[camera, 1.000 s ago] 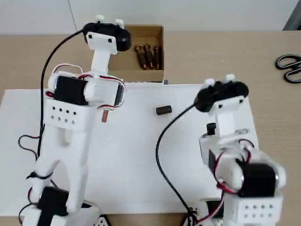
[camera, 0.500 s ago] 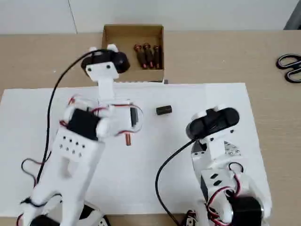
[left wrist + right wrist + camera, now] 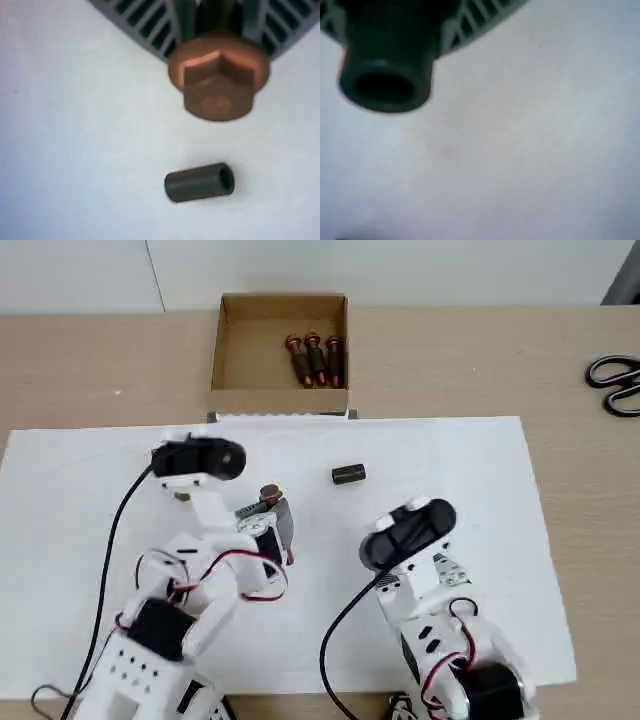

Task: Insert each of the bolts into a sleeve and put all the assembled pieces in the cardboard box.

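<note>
Left claw [image 3: 212,20] was pinched on a copper bolt [image 3: 218,80]. It gripped the shank, with the hex head sticking out toward the wrist camera. In the high view that arm sat over the left half of the white sheet [image 3: 480,470], bolt head pointing roughly toward the box.

Right claw [image 3: 395,25] was clamped on a black sleeve [image 3: 385,80], open bore facing its wrist camera, white sheet behind it. In the high view the right arm stood over the sheet's near right part.

A loose sleeve [image 3: 348,475] lay on its side on the sheet, between the two arms and on the box side of them, apart from both. The left wrist view had it near the bolt head but not touching.

The cardboard box [image 3: 245,350] sat open-topped on the table [image 3: 100,360], just past the sheet's far edge. Three assembled pieces [image 3: 315,360] lay side by side in its right part, close together; I couldn't tell if they touched.

Scissors [image 3: 615,383] were at the table's far right edge, well apart from everything else.
</note>
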Controlling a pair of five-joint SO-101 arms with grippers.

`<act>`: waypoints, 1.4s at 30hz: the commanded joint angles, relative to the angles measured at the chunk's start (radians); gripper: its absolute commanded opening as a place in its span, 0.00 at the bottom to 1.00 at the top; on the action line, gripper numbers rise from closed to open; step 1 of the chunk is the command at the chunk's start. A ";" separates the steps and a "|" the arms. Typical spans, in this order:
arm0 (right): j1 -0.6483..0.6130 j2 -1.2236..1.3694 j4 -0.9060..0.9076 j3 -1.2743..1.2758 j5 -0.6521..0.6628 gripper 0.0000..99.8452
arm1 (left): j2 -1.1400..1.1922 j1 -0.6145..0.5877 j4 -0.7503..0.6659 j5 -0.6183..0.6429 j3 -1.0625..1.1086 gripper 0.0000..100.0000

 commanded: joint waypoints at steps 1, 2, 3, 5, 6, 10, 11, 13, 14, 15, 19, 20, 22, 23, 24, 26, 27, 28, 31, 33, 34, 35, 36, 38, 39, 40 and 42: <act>-0.056 -0.012 -0.079 0.012 0.002 0.00 | -0.152 -0.035 -0.118 0.006 0.067 0.01; -0.074 -0.012 -0.094 0.020 0.002 0.00 | -0.183 -0.049 -0.157 0.006 0.097 0.01; -0.094 -0.012 -0.104 0.028 0.002 0.00 | -0.210 -0.058 -0.190 0.006 0.125 0.01; -0.137 -0.012 -0.108 0.037 0.002 0.00 | -0.267 -0.064 -0.236 0.006 0.173 0.01; -0.159 -0.012 -0.108 0.041 0.002 0.00 | -0.295 -0.063 -0.252 0.008 0.193 0.01; -0.219 -0.012 -0.108 0.051 0.000 0.00 | -0.402 -0.061 -0.295 0.021 0.262 0.01; -0.229 -0.012 -0.108 0.051 0.000 0.00 | -0.430 -0.061 -0.302 0.040 0.280 0.01; -0.246 -0.012 -0.108 0.051 0.000 0.00 | -0.483 -0.061 -0.308 0.071 0.314 0.01; -0.254 -0.012 -0.108 0.052 0.000 0.00 | -0.511 -0.060 -0.308 0.080 0.329 0.01; -0.257 -0.012 -0.110 0.052 0.000 0.00 | -0.539 -0.060 -0.308 0.087 0.344 0.01; -0.262 -0.012 -0.179 0.078 0.000 0.00 | -0.588 -0.060 -0.307 0.101 0.389 0.01; -0.262 -0.012 -0.203 0.089 0.000 0.00 | -0.583 -0.060 -0.307 0.118 0.390 0.01; -0.262 -0.012 -0.248 0.117 0.003 0.00 | -0.582 -0.060 -0.307 0.169 0.390 0.01; -0.262 -0.012 -0.260 0.129 0.003 0.00 | -0.582 -0.058 -0.308 0.189 0.390 0.01; -0.262 -0.012 -0.266 0.138 0.003 0.00 | -0.582 -0.046 -0.308 0.195 0.390 0.01; -0.274 -0.010 -0.269 0.150 0.003 0.00 | -0.582 -0.020 -0.308 0.195 0.390 0.01; -0.288 -0.010 -0.269 0.153 0.003 0.00 | -0.582 -0.006 -0.308 0.196 0.390 0.01; -0.305 -0.010 -0.268 0.155 0.003 0.00 | -0.582 0.006 -0.308 0.196 0.390 0.01; -0.337 -0.010 -0.271 0.167 0.003 0.00 | -0.582 0.037 -0.308 0.196 0.389 0.01; -0.341 -0.010 -0.271 0.176 0.002 0.00 | -0.582 0.048 -0.308 0.196 0.389 0.01; -0.341 -0.010 -0.271 0.178 0.002 0.00 | -0.582 0.049 -0.308 0.196 0.390 0.01; -0.341 -0.010 -0.272 0.178 0.002 0.00 | -0.582 0.049 -0.308 0.196 0.390 0.01; -0.341 -0.010 -0.277 0.180 0.002 0.00 | -0.582 0.049 -0.308 0.196 0.390 0.01; -0.341 -0.010 -0.295 0.180 0.002 0.00 | -0.582 0.049 -0.307 0.196 0.390 0.01; -0.341 -0.010 -0.309 0.180 0.002 0.00 | -0.582 0.049 -0.307 0.196 0.390 0.01; -0.341 -0.010 -0.321 0.180 0.002 0.00 | -0.582 0.049 -0.305 0.196 0.392 0.01; -0.341 -0.010 -0.332 0.180 0.003 0.00 | -0.580 0.049 -0.304 0.196 0.397 0.01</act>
